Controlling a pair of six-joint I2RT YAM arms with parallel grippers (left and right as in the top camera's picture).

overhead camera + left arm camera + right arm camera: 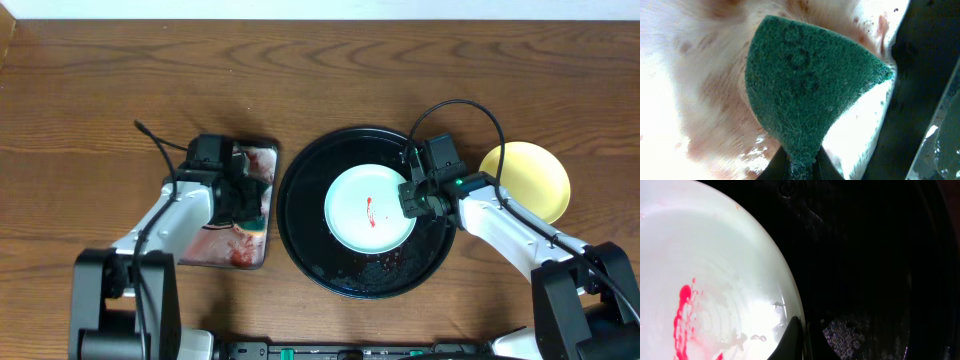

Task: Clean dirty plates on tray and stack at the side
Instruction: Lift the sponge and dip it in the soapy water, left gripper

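On the wooden table (100,80), the black tray (300,230) holds a red-smeared mint plate (350,215), its rim pinched by the right gripper (408,196), while the left gripper (247,203) clamps a green sponge (805,85) over the small tray (225,250).

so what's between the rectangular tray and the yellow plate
In the overhead view, the round black tray lies between them, carrying a mint plate held at its rim by the right gripper.

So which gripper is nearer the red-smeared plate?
Right. The right gripper grips the plate's right rim; the left gripper holds a green sponge over the rectangular tray, apart from it.
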